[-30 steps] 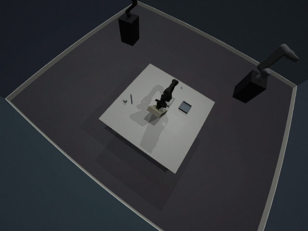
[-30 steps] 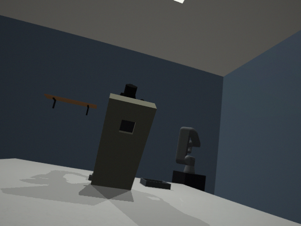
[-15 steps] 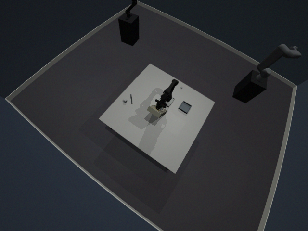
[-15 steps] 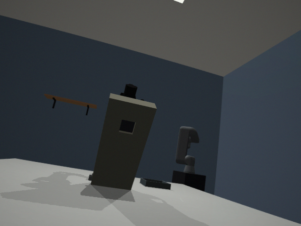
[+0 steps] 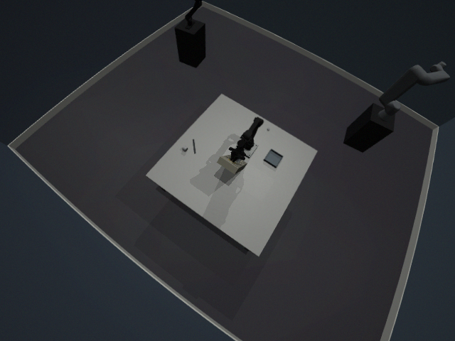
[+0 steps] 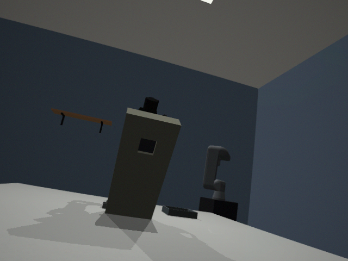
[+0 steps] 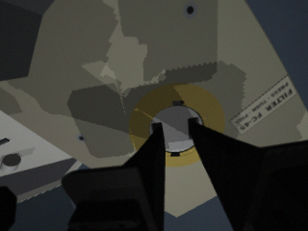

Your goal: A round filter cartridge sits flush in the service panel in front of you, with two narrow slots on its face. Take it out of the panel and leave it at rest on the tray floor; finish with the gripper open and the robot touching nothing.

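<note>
One round filter cartridge (image 7: 175,115), grey-faced, is seen seated in the top face of the service panel (image 7: 241,48), inside a yellow ring (image 7: 209,113). Small dark notches are noted at the far and near edges of the ring's opening. The tool (image 7: 174,124) is set over the cartridge with its two dark fingers partly spread. Their tips are placed against the left and right parts of the cartridge face, with grey face visible between them. Nothing is pinched between the fingers. Whether the tips are sunk into the slots cannot be told. A tilted label (image 7: 262,107) marked FILTER is fixed to the panel face to the right of the ring, and a dark round dot (image 7: 190,10) is seen further off on the same face.

In the top view the panel is a tan box (image 5: 231,167) standing near the middle of the pale worktop (image 5: 257,205), with the black arm (image 5: 246,137) bent over it. The tray (image 5: 274,158) lies to the right of the box, apart from it. A dark rod (image 5: 193,145) and a small pale object (image 5: 184,149) lie to the left, and a small pale ball (image 5: 267,128) lies beyond the arm. Two further arms on black pedestals (image 5: 190,44) (image 5: 369,128) stand on the dark floor. A brown wall shelf (image 6: 81,116) is recorded in the exterior view.
</note>
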